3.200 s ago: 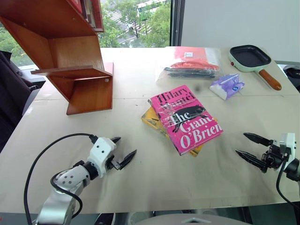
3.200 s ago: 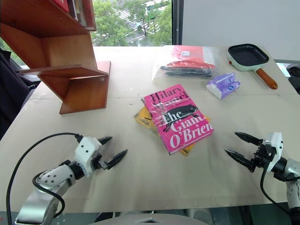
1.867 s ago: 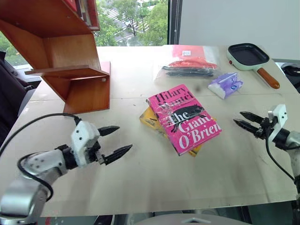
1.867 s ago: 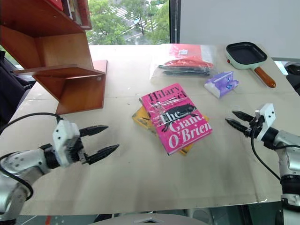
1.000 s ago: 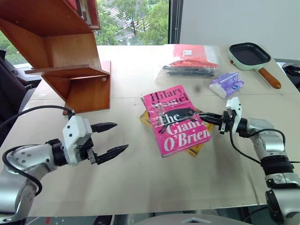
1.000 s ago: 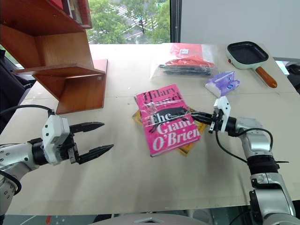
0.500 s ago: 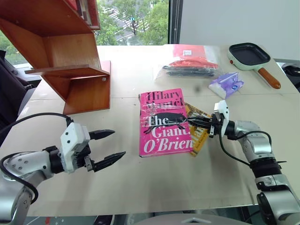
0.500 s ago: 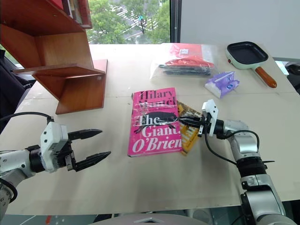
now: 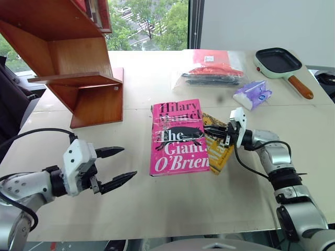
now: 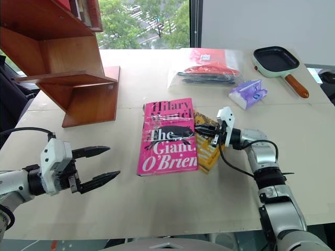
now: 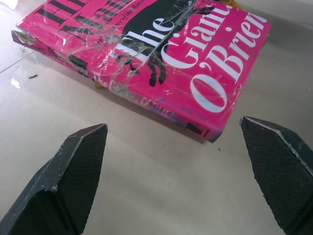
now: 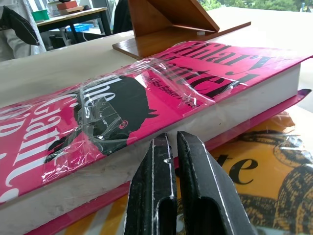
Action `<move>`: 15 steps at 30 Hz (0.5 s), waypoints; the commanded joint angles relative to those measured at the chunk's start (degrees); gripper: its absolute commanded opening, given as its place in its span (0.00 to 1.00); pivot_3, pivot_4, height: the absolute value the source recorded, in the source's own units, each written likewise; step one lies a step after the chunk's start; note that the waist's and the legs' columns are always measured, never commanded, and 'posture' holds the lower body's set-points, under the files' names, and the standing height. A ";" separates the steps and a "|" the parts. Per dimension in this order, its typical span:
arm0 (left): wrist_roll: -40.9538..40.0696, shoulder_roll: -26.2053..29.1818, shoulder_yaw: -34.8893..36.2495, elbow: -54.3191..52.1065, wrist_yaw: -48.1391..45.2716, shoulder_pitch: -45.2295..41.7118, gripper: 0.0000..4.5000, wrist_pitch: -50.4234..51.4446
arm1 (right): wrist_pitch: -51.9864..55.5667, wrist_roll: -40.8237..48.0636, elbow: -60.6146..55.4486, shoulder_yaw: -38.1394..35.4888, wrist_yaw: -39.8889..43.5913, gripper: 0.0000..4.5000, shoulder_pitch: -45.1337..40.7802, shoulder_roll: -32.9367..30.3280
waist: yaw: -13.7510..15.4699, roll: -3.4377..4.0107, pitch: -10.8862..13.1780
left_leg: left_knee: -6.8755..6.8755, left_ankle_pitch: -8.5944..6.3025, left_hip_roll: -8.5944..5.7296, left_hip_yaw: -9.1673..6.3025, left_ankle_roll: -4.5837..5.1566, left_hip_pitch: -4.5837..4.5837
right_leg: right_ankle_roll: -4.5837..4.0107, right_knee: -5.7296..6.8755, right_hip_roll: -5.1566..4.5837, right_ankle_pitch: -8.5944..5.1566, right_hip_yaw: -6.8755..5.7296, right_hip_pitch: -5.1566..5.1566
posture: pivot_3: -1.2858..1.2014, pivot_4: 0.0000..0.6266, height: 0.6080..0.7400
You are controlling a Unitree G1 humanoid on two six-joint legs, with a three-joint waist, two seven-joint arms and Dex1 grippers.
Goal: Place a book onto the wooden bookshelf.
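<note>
the pink book (image 9: 179,137) lies flat on the table (image 9: 157,198) atop a yellow book (image 9: 219,151), the right gripper (image 9: 215,132) pinched together at its edge, the left gripper (image 9: 116,166) spread apart nearby

So the book (image 9: 179,137) is a thick bright pink one with a glossy wrapped cover and black and white lettering. It's lying flat, face up, mid-desk, partly on top of a yellow book (image 9: 219,148). The bookshelf (image 9: 68,57) is reddish-brown wood with slanted sides and flat boards, standing at the desk's far left, well apart from it.
</note>
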 commanded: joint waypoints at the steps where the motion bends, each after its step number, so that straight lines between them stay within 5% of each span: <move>1: -2.12 -1.82 1.96 -1.00 1.03 -0.24 1.00 -0.09 | -1.46 0.28 -0.06 -0.79 0.07 0.02 -0.98 -0.19 | 0.01 0.00 0.00 | 0.00 0.00 0.00 0.00 0.00 0.00 | 0.00 0.00 0.00 0.00 0.00 0.00 | 0.52 0.24 0.93; 9: -11.78 -9.67 -2.69 3.77 14.92 -7.27 1.00 15.86 | 8.09 7.08 -14.65 -5.37 2.69 0.02 8.79 -9.84 | 0.60 -0.03 0.01 | 0.02 0.00 -0.05 -0.08 0.00 -0.06 | 0.01 -0.01 -0.07 0.01 -0.04 0.04 | 0.52 0.24 0.93; 12: -17.46 -11.96 -3.54 6.58 18.15 -11.83 1.00 21.71 | 12.70 10.34 -23.21 -7.50 2.02 0.19 13.82 -13.95 | 0.75 -0.12 0.04 | 0.03 0.00 -0.07 -0.20 0.00 -0.12 | 0.04 -0.01 -0.13 0.00 -0.09 0.01 | 0.52 0.24 0.93; 15: -22.21 -12.47 -5.23 10.66 17.68 -16.01 1.00 27.20 | 17.27 14.51 -32.64 -10.52 0.29 0.49 19.46 -17.10 | 0.17 -0.15 0.07 | 0.03 0.00 -0.04 -0.35 0.00 -0.02 | 0.04 0.03 -0.02 0.01 -0.02 0.04 | 0.52 0.24 0.93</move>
